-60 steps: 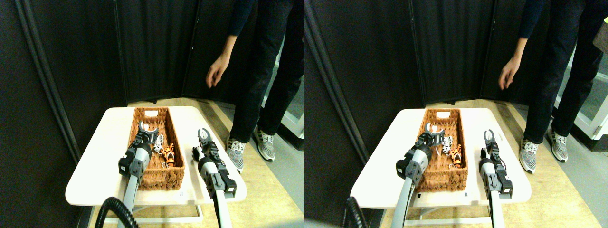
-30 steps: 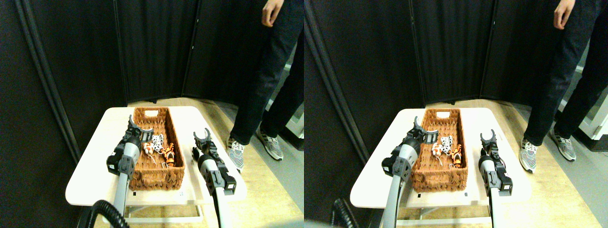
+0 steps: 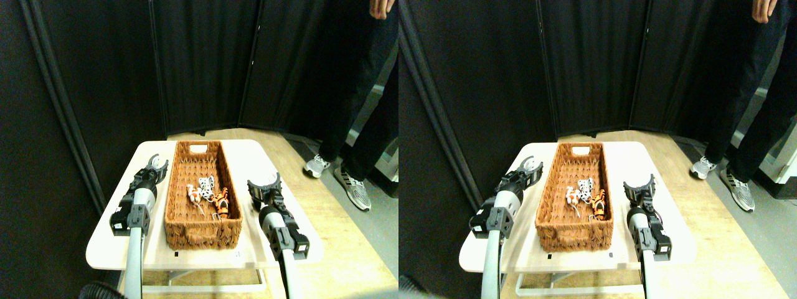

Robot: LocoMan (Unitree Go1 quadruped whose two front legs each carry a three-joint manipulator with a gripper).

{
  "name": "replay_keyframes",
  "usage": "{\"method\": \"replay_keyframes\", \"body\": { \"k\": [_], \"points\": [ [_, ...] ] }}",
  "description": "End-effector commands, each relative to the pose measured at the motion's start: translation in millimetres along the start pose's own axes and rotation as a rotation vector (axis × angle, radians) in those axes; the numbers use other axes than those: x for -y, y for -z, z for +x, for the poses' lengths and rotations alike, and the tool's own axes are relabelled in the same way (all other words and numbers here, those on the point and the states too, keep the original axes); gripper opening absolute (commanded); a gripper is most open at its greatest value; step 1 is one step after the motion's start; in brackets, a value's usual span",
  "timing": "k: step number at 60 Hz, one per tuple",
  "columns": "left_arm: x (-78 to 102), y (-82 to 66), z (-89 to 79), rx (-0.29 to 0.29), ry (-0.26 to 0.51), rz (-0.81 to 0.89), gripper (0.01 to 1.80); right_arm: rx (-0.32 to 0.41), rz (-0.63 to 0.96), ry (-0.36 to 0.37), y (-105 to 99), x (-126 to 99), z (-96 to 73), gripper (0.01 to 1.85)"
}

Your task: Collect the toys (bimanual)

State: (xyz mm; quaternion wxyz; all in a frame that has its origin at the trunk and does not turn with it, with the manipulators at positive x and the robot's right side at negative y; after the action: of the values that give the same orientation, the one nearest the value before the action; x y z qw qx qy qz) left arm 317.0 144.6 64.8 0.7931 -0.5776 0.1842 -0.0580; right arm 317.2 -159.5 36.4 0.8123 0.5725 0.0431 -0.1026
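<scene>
Across the middle of the frame sits a long brown woven wicker basket [image 3: 202,233], its long axis running from the near edge of the white rounded tabletop [image 3: 112,240] toward the dark folding screen [image 3: 205,62] behind. Inside it, right of centre, three small animal figures lie close together: a white and orange figure [image 3: 194,195] on the left, a white black-spotted figure [image 3: 207,185] slightly farther back, and an orange-black striped tiger figure [image 3: 221,202] against the right wall. Their headings are too small to read.

Left of the basket, the left gripper [image 3: 155,165] hangs over bare tabletop with its curved jaws spread, holding nothing. Right of the basket, the right gripper [image 3: 264,185] also stands with jaws parted and empty.

At the upper right, a person's dark-trousered legs [image 3: 364,93] and grey sneakers [image 3: 352,190] stand on the wooden floor [image 3: 348,249], a hand [image 3: 381,7] at the top edge.
</scene>
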Motion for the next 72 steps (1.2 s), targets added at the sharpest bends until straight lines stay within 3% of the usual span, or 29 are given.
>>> {"method": "replay_keyframes", "body": {
  "k": [1,10,15,17,22,30,36,48,59,63,65,67,69,72],
  "points": [
    [1.0,-7.6,-0.6,0.003,0.053,0.049,0.07,-0.011,0.002,0.007,3,8,1.0,0.83],
    [-15.9,-17.4,-5.8,0.025,0.042,0.074,0.07,-0.039,0.002,0.009,6,24,1.5,0.8],
    [-26.0,-23.8,-9.5,0.048,0.023,0.101,0.06,-0.042,-0.01,0.037,4,31,2.0,0.8],
    [-30.6,-26.3,-12.6,0.092,0.005,0.115,0.05,-0.037,-0.012,0.052,1,35,3.0,0.82],
    [-39.8,-32.9,-18.2,0.106,-0.009,0.113,0.06,-0.029,-0.008,0.083,-4,46,5.9,0.85],
    [-45.2,-30.8,-24.0,0.149,-0.031,0.101,0.06,-0.022,0.01,0.116,-10,55,7.6,0.79],
    [-46.1,-27.2,-23.5,0.144,-0.03,0.095,0.08,-0.027,-0.005,0.124,-12,55,10.0,0.75],
    [-45.0,-22.0,-20.5,0.111,-0.004,0.085,0.09,-0.003,-0.003,0.153,-15,60,16.5,0.91],
    [-37.6,-17.2,-18.4,0.074,0.02,0.11,0.11,-0.006,0.016,0.171,-17,68,24.1,0.7],
    [-35.9,-16.0,-16.7,0.071,0.024,0.117,0.12,0.012,0.018,0.169,-16,68,26.4,0.39],
    [-35.8,-15.8,-16.5,0.072,0.023,0.116,0.12,0.013,0.017,0.168,-16,68,26.5,0.36],
    [-36.0,-15.1,-15.9,0.078,0.02,0.116,0.13,0.017,0.033,0.167,-15,67,26.4,0.12],
    [-35.8,-15.1,-15.5,0.078,0.019,0.121,0.12,0.035,0.04,0.166,-15,67,26.8,0.01],
    [-36.0,-15.8,-14.8,0.076,0.012,0.119,0.12,0.08,0.049,0.183,-15,66,26.3,0.01]
  ]
}}
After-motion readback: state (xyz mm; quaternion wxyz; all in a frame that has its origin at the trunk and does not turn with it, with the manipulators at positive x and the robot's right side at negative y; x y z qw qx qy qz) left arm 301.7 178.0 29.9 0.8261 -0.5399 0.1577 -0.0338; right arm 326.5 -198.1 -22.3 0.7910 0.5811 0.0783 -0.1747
